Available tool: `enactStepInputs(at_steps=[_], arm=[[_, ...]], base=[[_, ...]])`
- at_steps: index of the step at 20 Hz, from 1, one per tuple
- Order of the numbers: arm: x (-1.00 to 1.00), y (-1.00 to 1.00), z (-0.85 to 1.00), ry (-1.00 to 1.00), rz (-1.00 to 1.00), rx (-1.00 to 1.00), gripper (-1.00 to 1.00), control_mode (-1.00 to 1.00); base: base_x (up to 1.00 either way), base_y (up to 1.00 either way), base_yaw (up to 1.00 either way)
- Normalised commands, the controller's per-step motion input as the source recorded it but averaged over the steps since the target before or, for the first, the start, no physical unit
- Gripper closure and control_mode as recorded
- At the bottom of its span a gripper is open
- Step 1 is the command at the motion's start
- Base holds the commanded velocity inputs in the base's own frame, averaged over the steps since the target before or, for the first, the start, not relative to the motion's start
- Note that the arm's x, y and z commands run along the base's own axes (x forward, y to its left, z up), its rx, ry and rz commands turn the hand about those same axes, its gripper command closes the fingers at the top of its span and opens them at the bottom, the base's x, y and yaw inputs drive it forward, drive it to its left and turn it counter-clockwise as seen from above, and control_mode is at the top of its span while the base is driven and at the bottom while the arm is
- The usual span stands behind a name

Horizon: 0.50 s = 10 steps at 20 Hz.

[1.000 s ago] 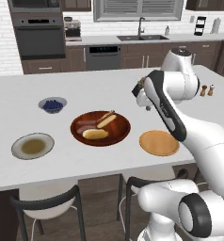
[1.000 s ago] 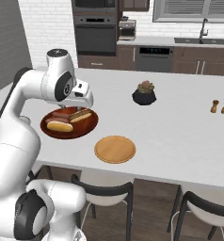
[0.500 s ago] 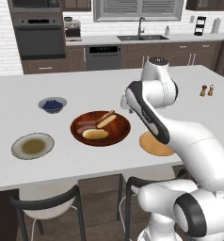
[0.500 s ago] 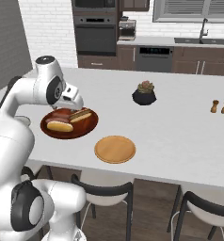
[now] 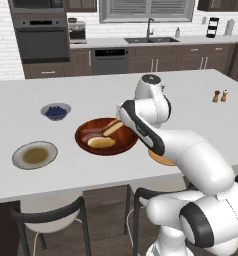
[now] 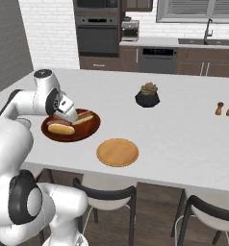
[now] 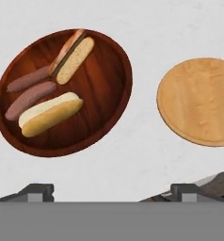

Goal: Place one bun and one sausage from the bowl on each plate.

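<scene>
We have the gripper (image 7: 112,192) hovering above the worktop (image 5: 191,95), its fingers (image 7: 36,190) spread as wide as they go and holding nothing. Below it, in the hand view, lies the wooden bowl (image 7: 109,70) with two buns (image 7: 50,114) and two sausages (image 7: 30,100) inside; one bun lies beside the sausages, the other (image 7: 72,52) sits toward the far rim. The plain orange-tan plate (image 7: 198,101) lies just beside the bowl and is bare. The grey-rimmed plate (image 5: 35,154) with the olive-brown centre rests to the left of the bowl in the left base view, also bare, so we judge that nothing has been served yet. The step in hand looks to us like a first pick from the bowl. To do it well, we would choose the bun by the rim, though it lies against the end of the upper sausage, turn the fingers across its short width, come straight down over its middle, and close gently so the soft bun is not crushed. We would also keep clear of the bowl's raised rim on the descent, and lift well above it before carrying over to the orange-tan plate.
</scene>
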Motion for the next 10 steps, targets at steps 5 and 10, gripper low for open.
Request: enactStepInputs(at_steps=[5,10], arm=[[0.49,0.00,-0.21,0.14,-0.08,0.10,-1.00,-1.00],[0.43,0.00,-0.06,0.07,-0.05,0.00,-1.00,-1.00]], base=[[0.00,0.00,0.00],[0.00,0.00,0.00]])
